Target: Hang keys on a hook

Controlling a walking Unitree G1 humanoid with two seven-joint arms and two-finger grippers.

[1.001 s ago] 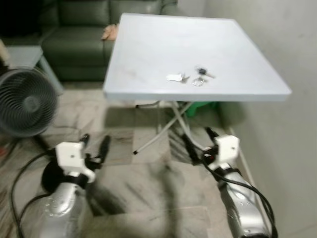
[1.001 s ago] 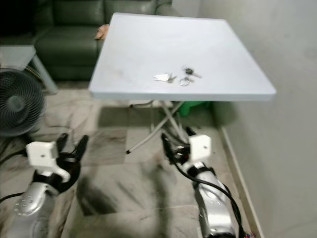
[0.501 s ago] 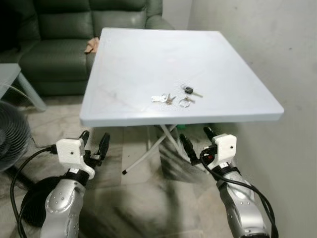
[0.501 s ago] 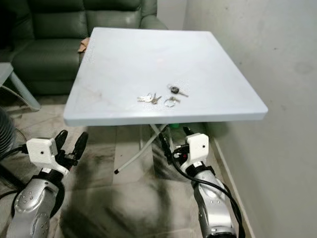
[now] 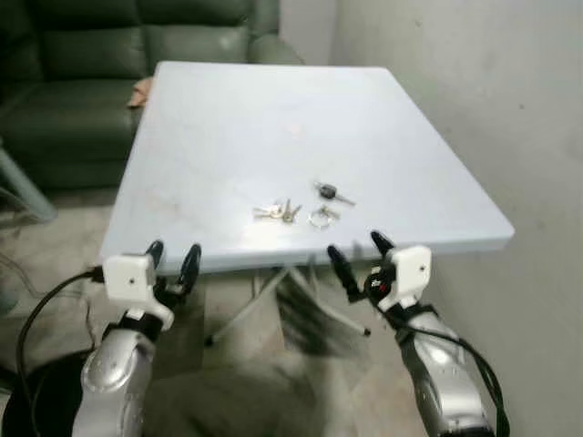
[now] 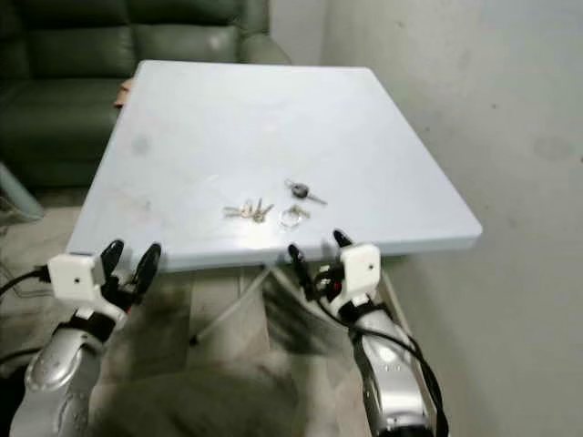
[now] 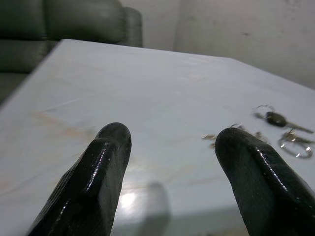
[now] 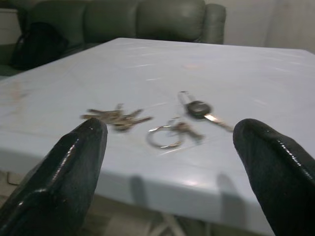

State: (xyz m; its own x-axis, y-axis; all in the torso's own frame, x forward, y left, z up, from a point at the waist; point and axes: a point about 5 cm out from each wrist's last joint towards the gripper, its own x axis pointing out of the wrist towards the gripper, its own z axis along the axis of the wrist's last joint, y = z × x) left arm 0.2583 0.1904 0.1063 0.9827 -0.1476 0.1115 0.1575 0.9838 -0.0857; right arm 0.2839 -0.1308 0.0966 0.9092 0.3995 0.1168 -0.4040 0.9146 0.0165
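Dark green sofa (image 5: 82,64) sits at the far left, behind a pale blue-grey folding table (image 5: 228,118) that takes up the middle of the scene; a light wall (image 5: 492,109) runs along the right side. Marbled tile floor (image 5: 273,401) lies under and in front of the table, with the table's crossed metal legs (image 5: 273,300) visible below the near edge. A small tan object (image 5: 139,91) lies at the table's far left edge, by the sofa — too small to identify.

Left gripper (image 5: 171,261) hangs just in front of the table's near-left edge, fingers spread apart, pinching nothing. Right gripper (image 5: 356,257) is at the near edge further right, fingers spread wide, also empty — the keys lie just beyond it on the tabletop.

Three key items sit close together on the near-middle part of the table, not touching the grippers: a bunch of small metal keys (image 5: 278,212) on the left, a key ring (image 5: 322,217) just right of it, and a black-headed key (image 5: 332,193) slightly farther back. In the right wrist view the key ring (image 8: 169,133) lies between the two black fingers (image 8: 64,172), the bunch (image 8: 115,118) to one side and the black-headed key (image 8: 199,109) behind.
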